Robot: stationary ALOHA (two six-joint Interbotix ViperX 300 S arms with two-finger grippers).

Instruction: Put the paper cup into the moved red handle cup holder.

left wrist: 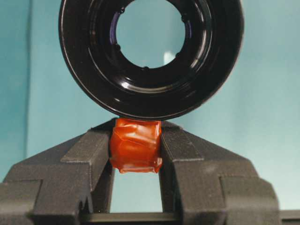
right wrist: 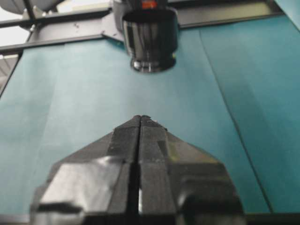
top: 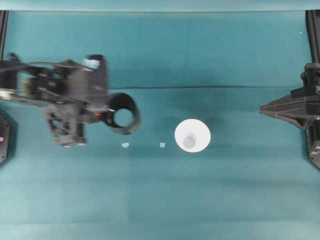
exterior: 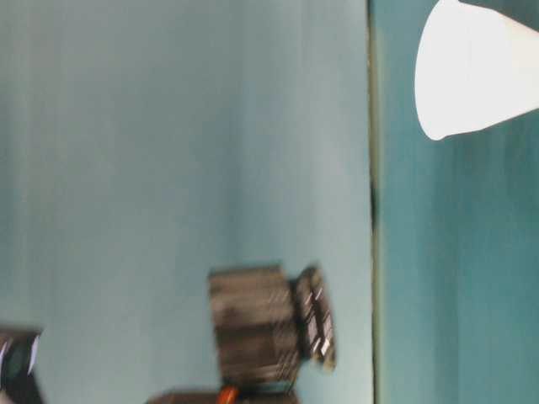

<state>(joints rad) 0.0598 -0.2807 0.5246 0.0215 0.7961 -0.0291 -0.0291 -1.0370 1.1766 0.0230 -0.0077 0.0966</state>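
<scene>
The cup [top: 192, 135] is seen from overhead as a white disc with a small greyish base at its middle, standing upright on the teal surface [top: 210, 195] a little right of centre. From table level its flared white wall [exterior: 472, 71] is shown. The holder [top: 123, 114] is a glossy black ring with an open centre, through which the teal is visible (both ends appear open). Its orange-red tab [left wrist: 136, 145] is pinched between the jaws of the left gripper [left wrist: 136, 152], and the holder is held out upright toward the cup, well apart from it. The left arm is stretched in from the left edge. The right gripper [right wrist: 140, 123] is kept at the right edge, its jaws pressed together on nothing. Two small pale scraps [top: 125, 145] are left between holder and cup.
</scene>
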